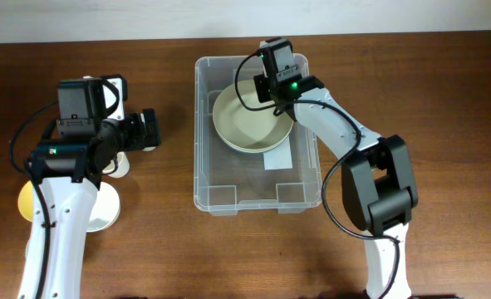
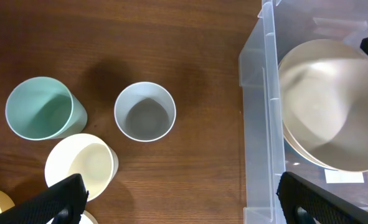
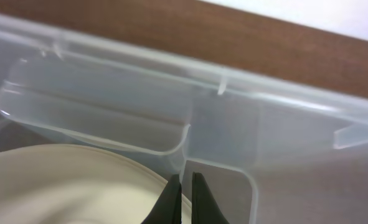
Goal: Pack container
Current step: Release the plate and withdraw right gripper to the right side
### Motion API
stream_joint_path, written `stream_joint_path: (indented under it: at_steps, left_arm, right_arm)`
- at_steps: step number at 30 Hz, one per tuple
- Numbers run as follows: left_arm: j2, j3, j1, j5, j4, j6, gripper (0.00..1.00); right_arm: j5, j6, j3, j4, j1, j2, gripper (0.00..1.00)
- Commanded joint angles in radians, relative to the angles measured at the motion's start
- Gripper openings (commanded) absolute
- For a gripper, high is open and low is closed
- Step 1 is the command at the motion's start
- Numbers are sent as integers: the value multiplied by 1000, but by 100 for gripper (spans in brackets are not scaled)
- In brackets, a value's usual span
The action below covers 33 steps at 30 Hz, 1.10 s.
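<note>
The container [image 1: 257, 195] stands at the middle of the table [image 1: 453, 75], long side running away from the robot. 1 cream bowl [image 1: 247, 123] lies in its far half, midway between the left and right walls, and a white label [image 1: 276, 158] shows on the base just beside the bowl.

The right gripper [image 3: 185, 194] reaches into the far end of the container, at the bowl's far rim. Its fingers [image 3: 201, 200] are pressed almost together with only a sliver between them. The bowl's rim runs up to the left finger, but I cannot tell whether it is pinched.

The left gripper [image 2: 184, 202] hovers over the table left of the container, its fingers [image 2: 54, 202] spread wide and holding nothing. Below it stand 4 cups: a teal cup [image 2: 39, 109], a grey cup [image 2: 145, 112], a cream cup [image 2: 81, 163] and a yellow cup, the teal and cream ones touching or nearly so, the grey one apart.
</note>
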Motion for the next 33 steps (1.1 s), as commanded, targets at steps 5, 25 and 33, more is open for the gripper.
stream_joint_path:
  at_steps: [5,25,33]
  left_arm:
    - [6,21,-4,-18,3,20,100]
    - [6,21,-4,-18,1,20,100]
    - [18,23,-4,-17,24,20,96]
  right_arm:
    - [-5,4,7,5,-3,-2,4]
    - [-9,261,127,-735,-222,-553,99]
    - [-237,277,70,-1046,-504,-555,99]
